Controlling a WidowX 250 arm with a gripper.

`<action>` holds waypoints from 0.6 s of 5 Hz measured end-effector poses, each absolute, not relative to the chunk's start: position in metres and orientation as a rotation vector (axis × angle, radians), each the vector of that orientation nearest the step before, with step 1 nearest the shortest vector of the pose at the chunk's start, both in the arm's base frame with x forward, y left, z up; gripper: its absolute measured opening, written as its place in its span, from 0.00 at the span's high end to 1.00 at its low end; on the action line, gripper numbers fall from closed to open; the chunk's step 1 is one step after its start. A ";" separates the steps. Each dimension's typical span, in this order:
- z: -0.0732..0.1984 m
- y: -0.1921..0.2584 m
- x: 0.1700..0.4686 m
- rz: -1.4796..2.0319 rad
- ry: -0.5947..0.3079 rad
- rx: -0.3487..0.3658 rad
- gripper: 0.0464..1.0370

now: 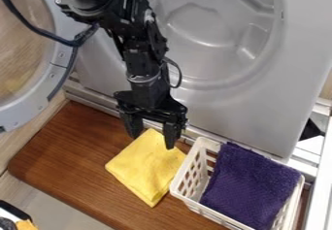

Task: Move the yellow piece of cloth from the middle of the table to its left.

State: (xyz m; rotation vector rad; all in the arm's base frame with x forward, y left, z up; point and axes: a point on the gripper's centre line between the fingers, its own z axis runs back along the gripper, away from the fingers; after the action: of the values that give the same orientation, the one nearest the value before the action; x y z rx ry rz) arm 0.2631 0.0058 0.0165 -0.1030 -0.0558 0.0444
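My black gripper [153, 139] hangs down over the upper corner of the yellow cloth [146, 167], its two fingers spread apart with part of the cloth showing between them. Folded roughly into a square, the cloth lies flat on the brown wooden table [71, 154], near its middle and just left of the white basket. Whether the fingertips touch the cloth, I cannot tell.
A white plastic basket [184, 180] holding a purple towel [250, 188] stands right beside the cloth. Behind the table rises a grey metal panel [259, 103]. A round door [55, 73] with a dark cable stands at the upper left.
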 end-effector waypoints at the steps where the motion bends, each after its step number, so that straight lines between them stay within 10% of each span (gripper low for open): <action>1: 0.011 0.005 0.261 0.046 -0.036 -0.107 0.04; 3: -0.011 0.011 0.259 0.051 -0.006 -0.119 0.04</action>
State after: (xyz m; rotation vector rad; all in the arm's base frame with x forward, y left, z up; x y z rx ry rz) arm 0.2594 0.0111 -0.0106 -0.1186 -0.0056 0.0507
